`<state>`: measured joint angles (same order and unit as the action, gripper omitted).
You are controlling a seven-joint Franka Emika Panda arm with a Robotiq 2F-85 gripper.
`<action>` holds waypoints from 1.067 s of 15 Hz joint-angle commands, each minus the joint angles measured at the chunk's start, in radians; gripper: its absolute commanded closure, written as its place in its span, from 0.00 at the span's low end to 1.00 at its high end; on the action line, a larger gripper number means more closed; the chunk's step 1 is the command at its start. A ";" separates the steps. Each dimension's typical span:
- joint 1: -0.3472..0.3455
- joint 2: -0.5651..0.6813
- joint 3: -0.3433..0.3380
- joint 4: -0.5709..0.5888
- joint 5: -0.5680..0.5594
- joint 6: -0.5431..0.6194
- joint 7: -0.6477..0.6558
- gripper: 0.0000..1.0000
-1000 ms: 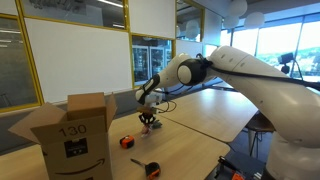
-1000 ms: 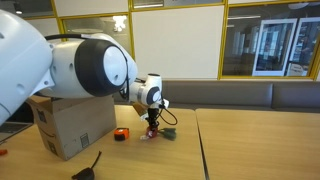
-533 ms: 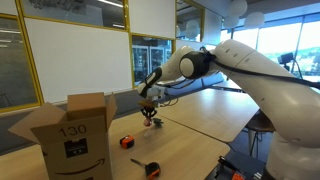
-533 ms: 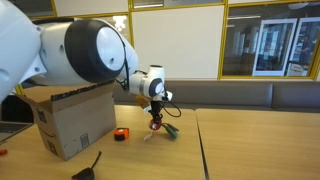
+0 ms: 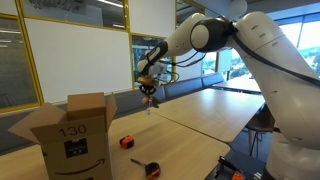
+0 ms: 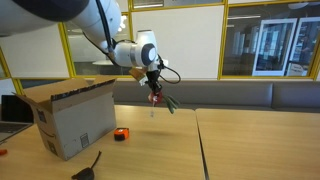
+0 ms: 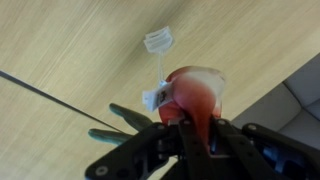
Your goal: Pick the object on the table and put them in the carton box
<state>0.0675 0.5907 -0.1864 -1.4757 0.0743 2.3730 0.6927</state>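
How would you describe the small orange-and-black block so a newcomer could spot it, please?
Find the carton box marked "130" on the wooden table. Two small items lie beside it; the orange-and-black block is the short, blocky one, unlike the longer black item with an orange tip.

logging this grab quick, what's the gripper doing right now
gripper: closed, holding the small reddish item in the air above the table
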 commanded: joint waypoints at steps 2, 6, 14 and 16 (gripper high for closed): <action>0.103 -0.221 -0.025 -0.132 -0.183 0.050 0.091 0.88; 0.169 -0.352 0.014 -0.125 -0.361 0.004 0.159 0.88; 0.250 -0.505 0.267 -0.055 -0.440 -0.197 0.159 0.88; 0.262 -0.518 0.333 -0.056 -0.410 -0.210 0.128 0.88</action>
<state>0.3194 0.0929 0.0713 -1.5465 -0.3632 2.1953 0.8565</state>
